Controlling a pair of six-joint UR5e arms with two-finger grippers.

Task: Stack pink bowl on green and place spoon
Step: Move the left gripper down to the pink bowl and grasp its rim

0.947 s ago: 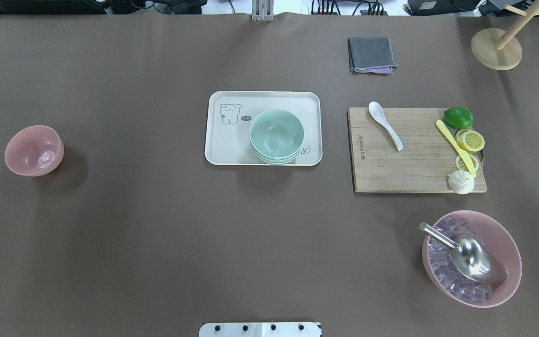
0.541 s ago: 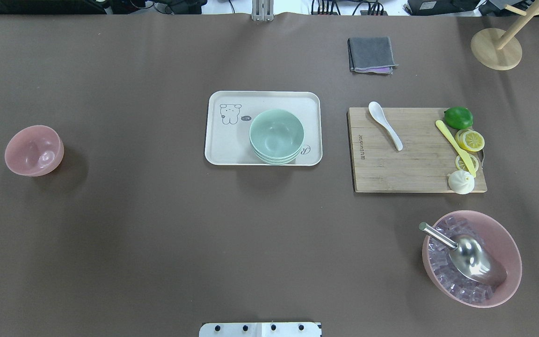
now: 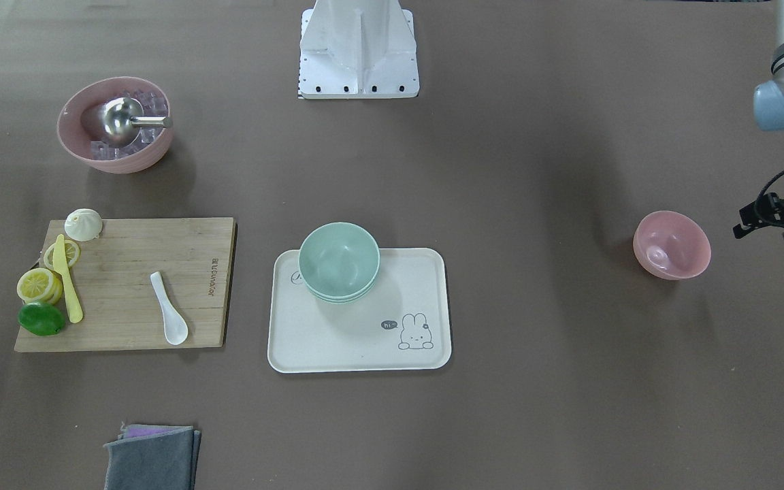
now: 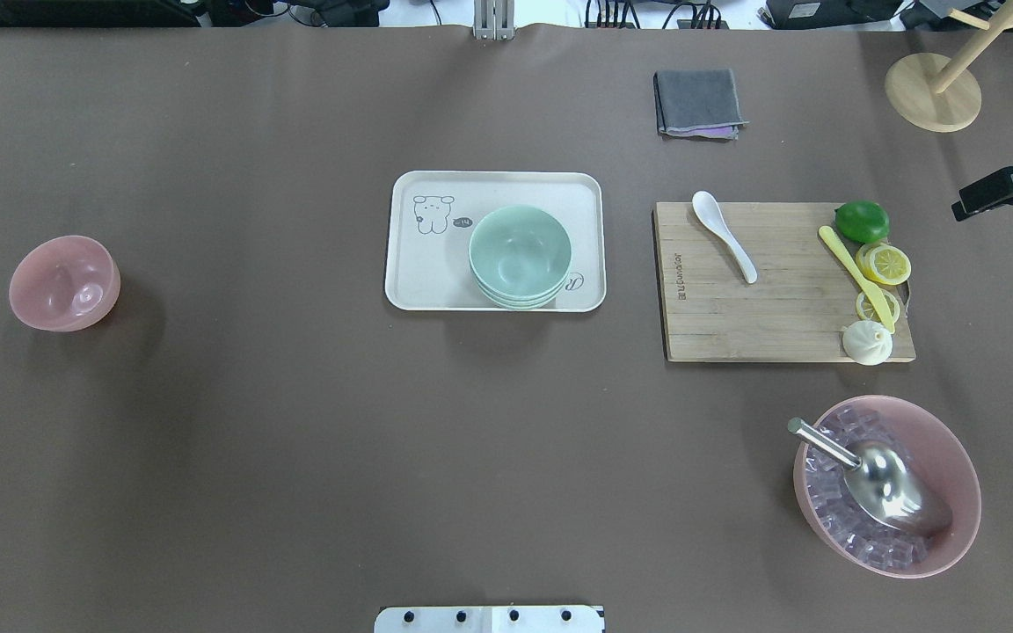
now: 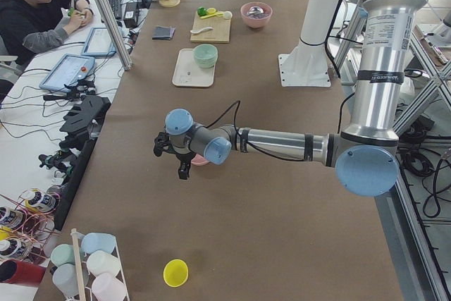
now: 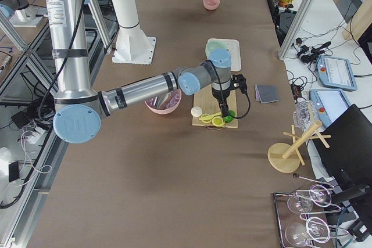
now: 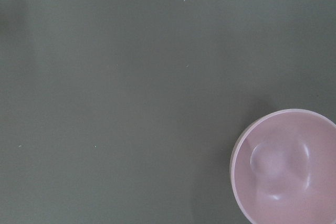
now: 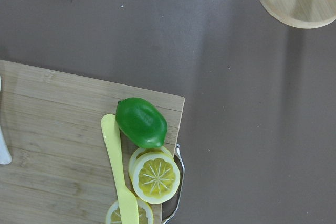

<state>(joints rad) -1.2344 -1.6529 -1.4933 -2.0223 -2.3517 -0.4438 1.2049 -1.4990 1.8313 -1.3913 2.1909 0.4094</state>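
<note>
A small pink bowl stands alone at the table's left; it also shows in the front view and at the lower right of the left wrist view. A stack of green bowls sits on a white tray at the centre. A white spoon lies on the wooden cutting board. My left gripper hovers just beyond the pink bowl at the table's left edge. My right gripper hovers by the board's far right corner, near the lime. Both grippers' fingers show clearly.
On the board lie a lime, lemon slices, a yellow knife and a white bun. A large pink bowl of ice holds a metal scoop. A grey cloth and a wooden stand are at the back.
Both grippers have come into the overhead view, the left at the left edge, the right further in from the right edge. The bowls and the spoon have not moved.
</note>
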